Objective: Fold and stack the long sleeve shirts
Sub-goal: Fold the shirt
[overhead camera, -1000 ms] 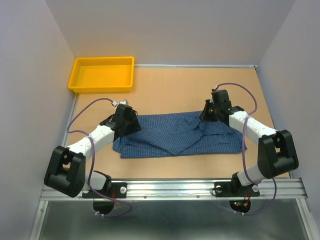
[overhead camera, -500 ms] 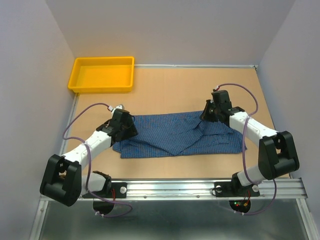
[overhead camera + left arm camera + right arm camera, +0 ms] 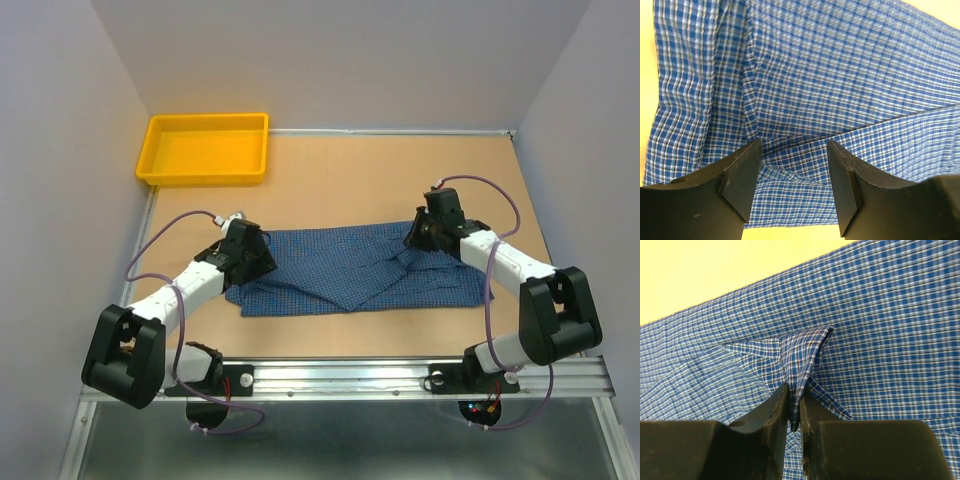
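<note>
- Right gripper (image 3: 795, 407): jaws nearly together, pinching a raised fold of the shirt (image 3: 880, 330).
- Left gripper (image 3: 792, 160): jaws spread, low over the shirt's left end, gripping nothing.
- Changed in the last second: the left arm dropped its elbow and settled at that end; the right sank slightly with its fold.
- Shirt lies crosswise mid-table (image 3: 350, 180), well apart from the yellow tray (image 3: 205, 117).
- Read: fold being laid down; left grab likely next.

Shirt (image 3: 350, 270) on table (image 3: 400, 175) (tray (image 3: 200, 178) behind-left)
</note>
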`<state>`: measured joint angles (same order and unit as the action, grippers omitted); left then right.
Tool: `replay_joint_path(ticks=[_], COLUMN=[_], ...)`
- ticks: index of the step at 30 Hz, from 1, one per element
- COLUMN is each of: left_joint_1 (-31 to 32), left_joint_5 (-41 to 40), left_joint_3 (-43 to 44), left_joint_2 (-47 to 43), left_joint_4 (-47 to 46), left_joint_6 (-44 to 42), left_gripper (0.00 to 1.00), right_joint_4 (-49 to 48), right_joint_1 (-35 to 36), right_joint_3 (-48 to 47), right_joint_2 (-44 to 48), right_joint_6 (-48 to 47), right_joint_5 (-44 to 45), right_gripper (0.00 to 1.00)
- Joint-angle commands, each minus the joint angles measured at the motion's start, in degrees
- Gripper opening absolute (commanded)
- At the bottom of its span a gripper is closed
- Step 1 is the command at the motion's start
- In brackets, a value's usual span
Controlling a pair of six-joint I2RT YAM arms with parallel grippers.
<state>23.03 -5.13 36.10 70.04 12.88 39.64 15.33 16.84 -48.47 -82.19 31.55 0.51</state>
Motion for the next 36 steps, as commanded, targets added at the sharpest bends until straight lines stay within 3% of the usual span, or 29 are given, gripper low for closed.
replay_joint_path(ticks=[1,9,14,26,36], left_joint_1=[-0.2,-0.3,-0.3,0.4,1.3], left_joint_5=[-2.4,-6.6,-5.6,1.5,1.8], left_joint_3=[-0.6,1.2,2.9,4.9,7.2], left_joint_2=[-0.1,-8.3,-12.1,-6.1,-2.3], left_joint_4=[-1.2,-0.3,-0.4,-3.1,-4.4], left_joint_6=[1.8,4.4,4.7,2.1,1.1], left_gripper=[0.66,0.78,0.79,0.79,0.79], right_joint_4=[-2.1,-1.9,-0.1,2.9,3.3], right_joint_1=[-0.1,-1.3,-1.7,-3.6,-4.3], right_joint_3=[-0.5,-1.8,-0.6,2.2,5.8], right_joint_2=[1.3,1.6,2.5,4.9,5.4], right_joint_6=[0.4,1.9,4.3,5.8,7.3], right_joint_5=[4.9,12.0,13.5,20.0,20.7], right_gripper=[0.18,0.15,0.15,0.15,0.16])
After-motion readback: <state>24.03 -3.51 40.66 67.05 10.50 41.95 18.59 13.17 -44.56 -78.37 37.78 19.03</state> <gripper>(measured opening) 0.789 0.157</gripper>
